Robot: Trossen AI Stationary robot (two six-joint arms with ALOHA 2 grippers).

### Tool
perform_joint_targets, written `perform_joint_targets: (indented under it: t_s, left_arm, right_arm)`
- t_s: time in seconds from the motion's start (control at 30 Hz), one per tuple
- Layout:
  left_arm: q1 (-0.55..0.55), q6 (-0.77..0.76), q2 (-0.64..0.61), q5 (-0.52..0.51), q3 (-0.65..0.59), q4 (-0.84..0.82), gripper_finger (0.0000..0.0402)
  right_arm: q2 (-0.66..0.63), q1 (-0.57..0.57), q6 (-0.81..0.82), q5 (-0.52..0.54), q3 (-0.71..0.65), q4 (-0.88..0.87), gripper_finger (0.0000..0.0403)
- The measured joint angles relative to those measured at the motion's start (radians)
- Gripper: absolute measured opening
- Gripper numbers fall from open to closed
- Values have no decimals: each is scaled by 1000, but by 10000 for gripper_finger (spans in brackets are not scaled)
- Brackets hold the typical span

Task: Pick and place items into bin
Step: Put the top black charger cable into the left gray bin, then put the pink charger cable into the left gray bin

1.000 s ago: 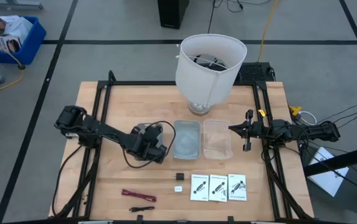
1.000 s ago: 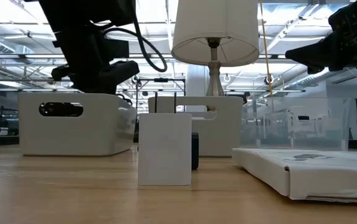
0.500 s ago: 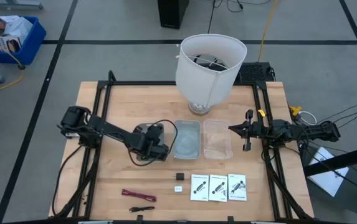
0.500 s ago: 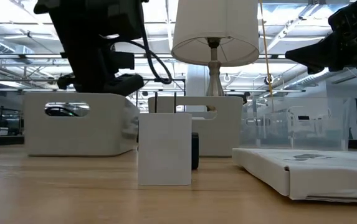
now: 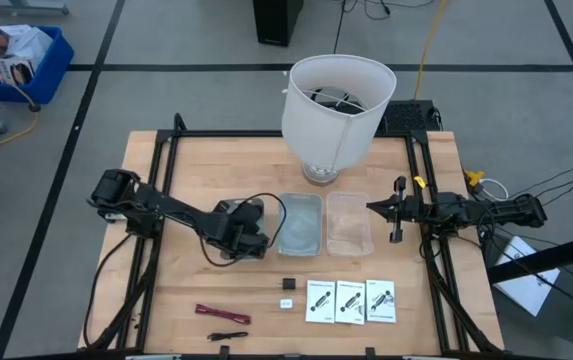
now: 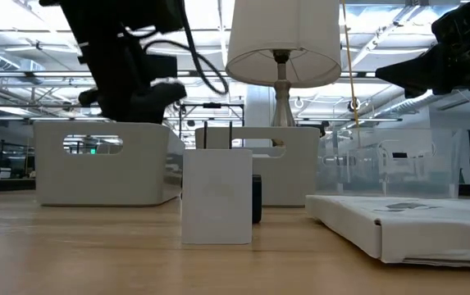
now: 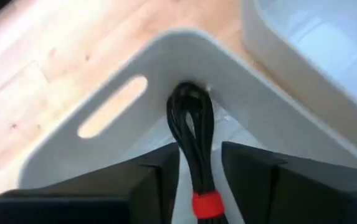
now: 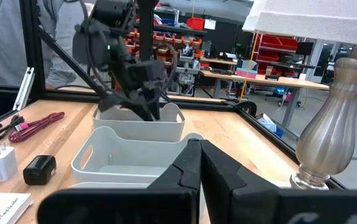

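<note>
Black coiled cable [image 7: 194,134] with a red band hung between the parted fingers of the left gripper [image 7: 200,180], inside the leftmost white bin [image 5: 228,212]; whether the fingers touched it could not be told; right gripper [image 5: 373,207] waited pressed together beside the clear bin [image 5: 350,223].

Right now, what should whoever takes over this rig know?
Left gripper: open over the left white bin, with a coiled black cable between its jaws, down in the bin's corner.
Right gripper: shut, waiting beside the clear bin.
Left on the table: dark-red cable, thin black cable, black cube, white block, three packets.
</note>
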Motion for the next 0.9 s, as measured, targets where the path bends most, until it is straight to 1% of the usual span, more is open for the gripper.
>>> perform_joint_targets:
  t_s: [0.1, 0.17, 0.27, 0.37, 0.5, 0.63, 0.7, 0.8, 0.9]
  left_arm:
    - [-12, 31, -51, -11, 0, -19, 157]
    - [-28, 72, -94, 8, 0, -30, 173]
    - [-69, 154, -167, 119, 0, -35, 188]
    - [-138, 208, -214, 233, 0, -17, 192]
    - [-254, 267, -217, 259, 0, 1, 185]
    - [-351, 282, -194, 260, 1, 12, 168]
    - [-391, 262, -186, 240, 0, 7, 154]
    - [-430, 232, -181, 216, 0, 7, 113]
    - [-456, 220, -181, 218, 0, 2, 55]
  right_arm:
    - [0, 0, 0, 0, 0, 0, 0]
    - [0, 0, 0, 0, 0, 0, 0]
    - [0, 0, 0, 0, 0, 0, 0]
    - [0, 0, 0, 0, 0, 0, 0]
    - [0, 0, 0, 0, 0, 0, 0]
    - [0, 0, 0, 0, 0, 0, 0]
    - [0, 0, 0, 0, 0, 0, 0]
    - [0, 0, 0, 0, 0, 0, 0]
    - [0, 0, 0, 0, 0, 0, 0]
